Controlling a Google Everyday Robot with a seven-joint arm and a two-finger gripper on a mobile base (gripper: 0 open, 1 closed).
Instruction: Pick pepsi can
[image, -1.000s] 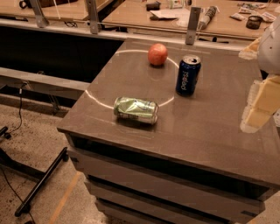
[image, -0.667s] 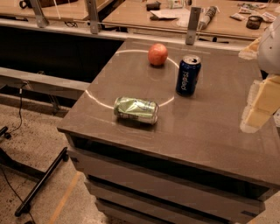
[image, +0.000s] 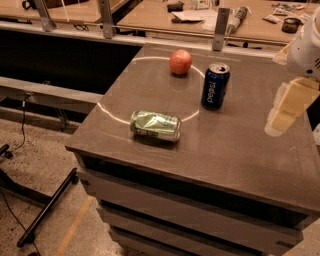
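Observation:
The pepsi can (image: 215, 86) stands upright on the dark tabletop (image: 230, 145), dark blue with white lettering and a silver top. The gripper (image: 284, 111) hangs at the right edge of the camera view, above the table's right side, to the right of the can and well apart from it. One pale yellow finger (image: 287, 105) shows below the white arm, and part of the other behind it. Nothing is seen in the gripper.
A dented green can (image: 155, 125) lies on its side near the table's front left. A red apple (image: 180, 62) sits behind and left of the pepsi can. Benches with clutter (image: 200, 10) stand beyond. The floor drops off at left, with a black stand (image: 45, 210).

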